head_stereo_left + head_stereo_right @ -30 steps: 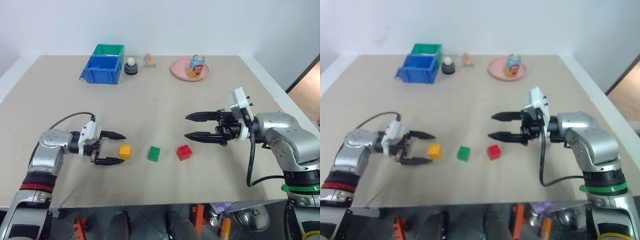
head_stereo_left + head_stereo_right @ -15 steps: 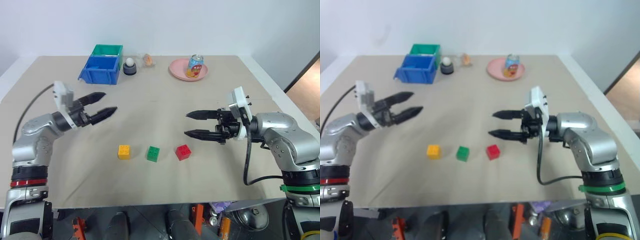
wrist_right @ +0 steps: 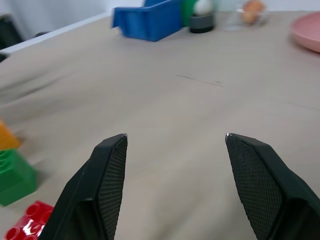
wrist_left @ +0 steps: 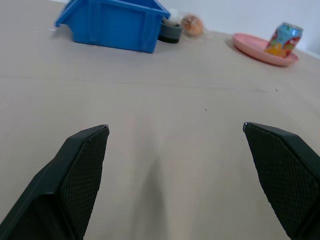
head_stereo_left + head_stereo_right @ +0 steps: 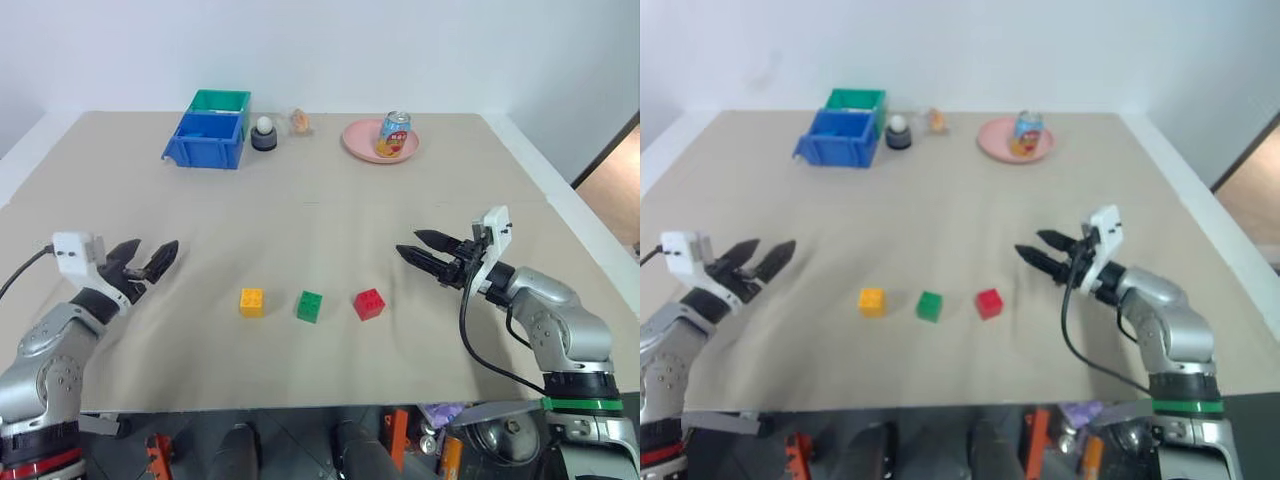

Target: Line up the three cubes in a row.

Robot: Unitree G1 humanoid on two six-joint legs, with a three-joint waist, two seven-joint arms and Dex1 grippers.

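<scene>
both arms have been drawn back toward the frame's lower corners. left gripper [image 5: 148,262] and right gripper [image 5: 422,249] are spread, empty. the finished row, yellow cube [image 5: 251,301], green cube [image 5: 309,306], red cube [image 5: 369,303], could be knocked askew by any careless return sweep.

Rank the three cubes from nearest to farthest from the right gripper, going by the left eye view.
Measured from the right gripper:
1. Red cube, at the row's end on the gripper's side.
2. Green cube, in the middle of the row.
3. Yellow cube, at the far end, toward the left gripper.
</scene>
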